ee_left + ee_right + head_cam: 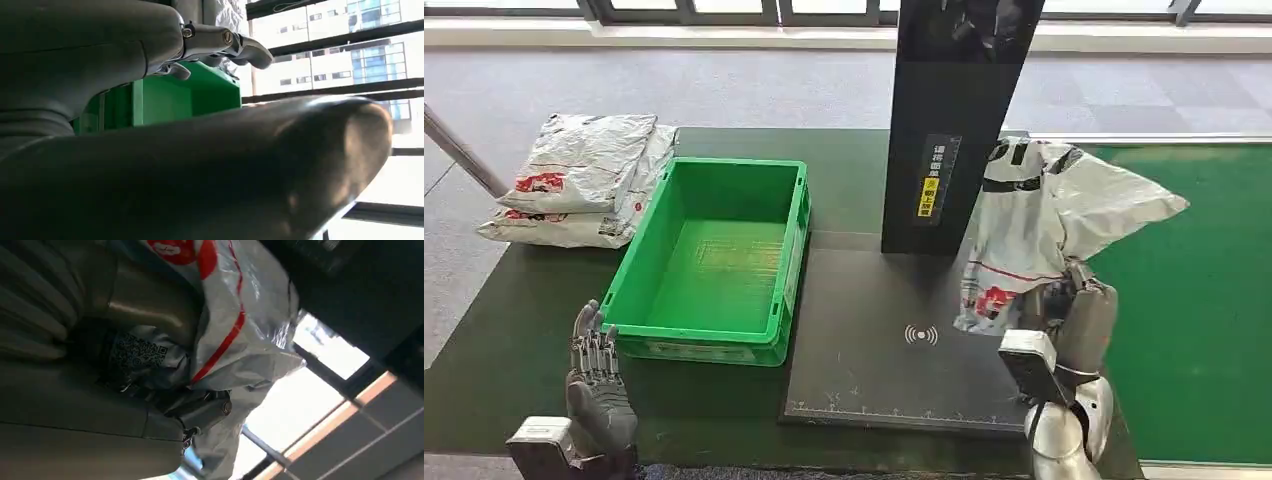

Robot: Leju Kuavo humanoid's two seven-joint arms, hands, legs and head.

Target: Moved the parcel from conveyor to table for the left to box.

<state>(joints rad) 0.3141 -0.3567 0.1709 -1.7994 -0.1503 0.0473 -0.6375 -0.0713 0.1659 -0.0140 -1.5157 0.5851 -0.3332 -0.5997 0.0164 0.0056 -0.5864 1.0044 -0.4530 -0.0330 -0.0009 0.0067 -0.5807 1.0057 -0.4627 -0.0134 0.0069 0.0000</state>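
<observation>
My right hand (1069, 300) grips a grey plastic parcel (1044, 225) with red print, held up above the right edge of the dark scale plate (864, 370), beside the green conveyor (1204, 300). In the right wrist view the parcel (235, 315) is bunched between the thumb and the fingers (200, 412). My left hand (596, 375) is low at the table's front left, fingers straight and apart, holding nothing, just in front of the empty green box (714, 260). The left wrist view has the box's wall (165, 97) past the fingertips (250, 50).
Two similar grey parcels (584, 180) lie stacked at the table's back left. A tall black scanner post (949, 120) stands behind the scale plate, close to the held parcel. The dark green tabletop (504, 340) has free room left of the box.
</observation>
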